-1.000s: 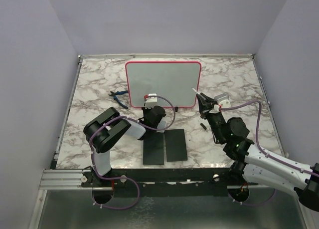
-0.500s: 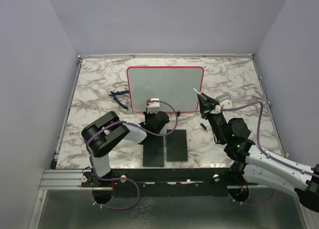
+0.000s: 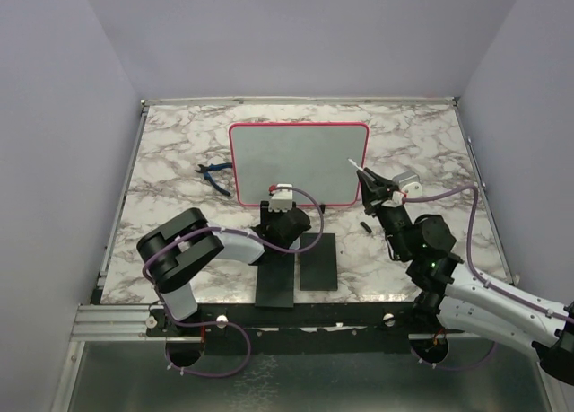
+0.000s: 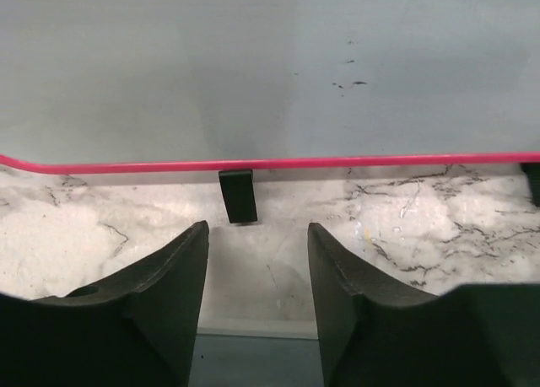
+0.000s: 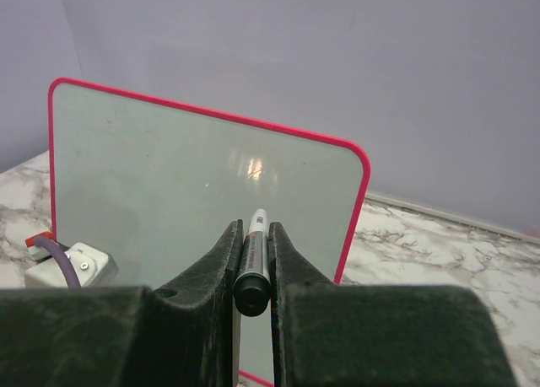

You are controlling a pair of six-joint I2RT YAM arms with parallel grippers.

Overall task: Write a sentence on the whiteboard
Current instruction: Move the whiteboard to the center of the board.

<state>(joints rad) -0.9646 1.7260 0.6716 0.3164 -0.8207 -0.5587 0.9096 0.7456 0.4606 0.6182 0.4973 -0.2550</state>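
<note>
The whiteboard [image 3: 298, 156] stands upright on the marble table, red-pink rim all round. No line of writing shows on it, only a few dark specks in the left wrist view [image 4: 350, 62]. My left gripper [image 3: 279, 201] is open and empty, low on the table just in front of the board's bottom rim and one black foot [image 4: 237, 195]. My right gripper [image 3: 369, 186] is shut on a marker [image 3: 358, 169] in front of the board's right edge. In the right wrist view the marker [image 5: 256, 252] points at the board [image 5: 169, 176] between the shut fingers [image 5: 221, 260].
Blue-handled pliers [image 3: 213, 174] lie left of the board. A small black cap [image 3: 366, 225] lies near the right arm. Two black slabs [image 3: 316, 261] lie in front of the board, the left one [image 3: 274, 284] partly under the left arm.
The board has shifted slightly right. My left gripper has drawn back toward the near side, away from the board's face. The right gripper with the marker has hardly moved.
</note>
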